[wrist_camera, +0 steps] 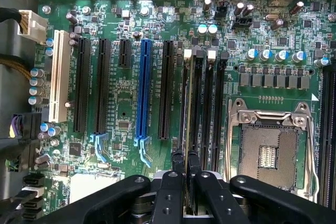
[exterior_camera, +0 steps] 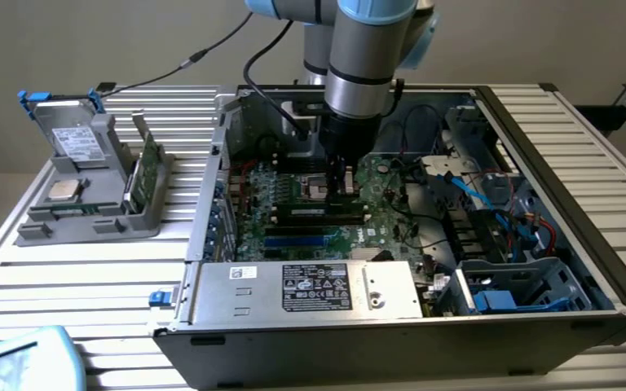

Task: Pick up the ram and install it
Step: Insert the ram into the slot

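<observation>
Gripper [wrist_camera: 186, 167] nearly closed, clamping the ram [wrist_camera: 187, 108] edge-on between its fingers [wrist_camera: 177, 174]. The ram extended straight ahead of the gripper, along the black slots [wrist_camera: 207, 108] beside the socket [wrist_camera: 268, 153]; seating could not be told.

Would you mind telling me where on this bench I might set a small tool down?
The bare slatted table between the grey holder and the near edge, beside the power supply, is free. Inside the case it is crowded: cables, and the jaws shut on the ram over the motherboard.
</observation>
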`<state>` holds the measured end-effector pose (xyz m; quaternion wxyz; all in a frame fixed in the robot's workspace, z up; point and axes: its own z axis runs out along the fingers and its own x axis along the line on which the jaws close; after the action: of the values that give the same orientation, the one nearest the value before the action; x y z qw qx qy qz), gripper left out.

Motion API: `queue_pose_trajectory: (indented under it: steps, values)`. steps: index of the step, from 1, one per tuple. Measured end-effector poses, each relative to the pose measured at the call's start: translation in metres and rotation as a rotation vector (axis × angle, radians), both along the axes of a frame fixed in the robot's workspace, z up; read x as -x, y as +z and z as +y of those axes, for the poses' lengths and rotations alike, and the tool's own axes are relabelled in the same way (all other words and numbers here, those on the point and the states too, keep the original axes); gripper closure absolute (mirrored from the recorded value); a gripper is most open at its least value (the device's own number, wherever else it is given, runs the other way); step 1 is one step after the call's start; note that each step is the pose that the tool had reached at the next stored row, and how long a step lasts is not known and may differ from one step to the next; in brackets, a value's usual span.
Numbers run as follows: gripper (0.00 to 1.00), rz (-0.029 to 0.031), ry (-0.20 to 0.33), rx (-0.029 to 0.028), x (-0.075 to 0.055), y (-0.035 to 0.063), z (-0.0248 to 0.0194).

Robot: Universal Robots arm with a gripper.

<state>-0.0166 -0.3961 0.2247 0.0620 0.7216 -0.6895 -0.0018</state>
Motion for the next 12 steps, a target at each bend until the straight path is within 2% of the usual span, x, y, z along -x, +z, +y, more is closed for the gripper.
queue_pose_trajectory:
  steps: [6, 12]
  values:
    - [0.86, 0.0014, 0.000, 0.0064, -0.0002, 0.0000, 0.0000]
    - [0.86, 0.0025, 0.000, 0.0078, -0.0006, -0.0003, 0.0006]
